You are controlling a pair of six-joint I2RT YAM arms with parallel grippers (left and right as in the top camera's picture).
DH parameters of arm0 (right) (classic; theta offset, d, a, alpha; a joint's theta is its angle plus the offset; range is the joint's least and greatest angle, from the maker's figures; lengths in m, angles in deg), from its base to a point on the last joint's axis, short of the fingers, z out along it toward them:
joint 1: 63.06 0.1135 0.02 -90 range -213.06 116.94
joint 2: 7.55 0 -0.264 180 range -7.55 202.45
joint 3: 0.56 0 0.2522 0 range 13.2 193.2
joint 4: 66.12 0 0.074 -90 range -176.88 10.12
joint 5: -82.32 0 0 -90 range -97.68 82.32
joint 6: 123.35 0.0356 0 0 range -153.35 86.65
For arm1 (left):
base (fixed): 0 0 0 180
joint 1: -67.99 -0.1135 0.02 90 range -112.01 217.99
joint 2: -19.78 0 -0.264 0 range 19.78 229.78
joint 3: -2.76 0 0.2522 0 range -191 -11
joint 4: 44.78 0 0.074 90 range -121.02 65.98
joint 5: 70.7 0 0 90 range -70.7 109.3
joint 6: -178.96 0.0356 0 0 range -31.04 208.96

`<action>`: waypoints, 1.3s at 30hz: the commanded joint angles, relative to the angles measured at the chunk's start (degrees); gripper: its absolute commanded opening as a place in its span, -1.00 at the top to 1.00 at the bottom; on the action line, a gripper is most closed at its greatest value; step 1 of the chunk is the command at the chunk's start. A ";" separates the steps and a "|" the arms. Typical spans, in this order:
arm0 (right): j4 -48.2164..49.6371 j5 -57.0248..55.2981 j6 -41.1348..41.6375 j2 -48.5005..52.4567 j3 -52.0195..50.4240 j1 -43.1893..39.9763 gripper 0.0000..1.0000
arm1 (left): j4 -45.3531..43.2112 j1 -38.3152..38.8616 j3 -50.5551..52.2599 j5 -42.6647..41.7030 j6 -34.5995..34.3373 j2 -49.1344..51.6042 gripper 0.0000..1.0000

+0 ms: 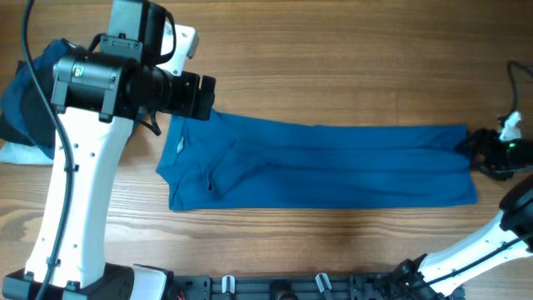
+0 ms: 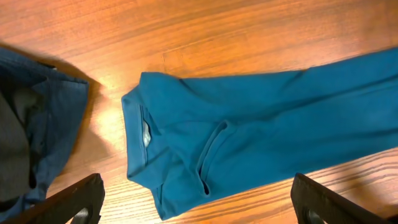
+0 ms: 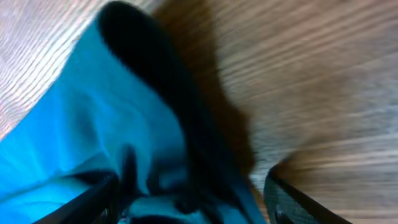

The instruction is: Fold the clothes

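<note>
The mid-blue polo shirt [image 1: 325, 162] lies on the wooden table, folded into a long strip running left to right, with its collar at the left end [image 2: 146, 134]. My left gripper [image 1: 198, 96] hangs above the collar end. Its fingers [image 2: 199, 196] are wide apart and empty, clear of the cloth. My right gripper [image 1: 481, 154] is at the shirt's right end. In the blurred right wrist view its fingers [image 3: 193, 202] are spread, with a bunched fold of the shirt [image 3: 93, 124] between them.
A heap of dark blue and grey clothing [image 1: 25, 96] lies at the table's far left, and it also shows in the left wrist view [image 2: 34, 124]. Something white [image 1: 21, 154] lies beside it. Bare wood lies behind and in front of the shirt.
</note>
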 commanded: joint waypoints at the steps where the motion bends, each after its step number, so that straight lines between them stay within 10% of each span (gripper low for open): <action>1: 0.22 1.36 -3.26 -1.11 -0.96 -0.02 -0.48 | 0.33 -0.20 -0.35 -0.50 0.09 0.04 -0.93; 6: 1.95 1.36 -3.19 -1.11 -4.96 0.59 -0.31 | -0.07 -0.20 -0.35 -0.50 0.09 0.04 -0.96; 9: 4.31 2.19 -2.05 -1.11 -7.61 0.72 0.28 | -0.07 -0.20 -0.35 -0.50 0.09 0.04 -0.96; 17: 4.50 2.71 1.22 -1.25 -7.76 0.61 0.91 | -0.07 -0.20 -0.35 -0.48 0.11 0.04 -0.98; 28: 1.70 7.30 5.92 -19.32 -2.99 3.89 0.91 | -0.04 -0.20 -0.35 -0.50 0.09 0.04 -0.99; 39: -5.55 -7.54 16.50 -30.25 -5.92 31.93 0.92 | 0.07 -0.20 -0.35 -0.50 0.09 0.04 -0.98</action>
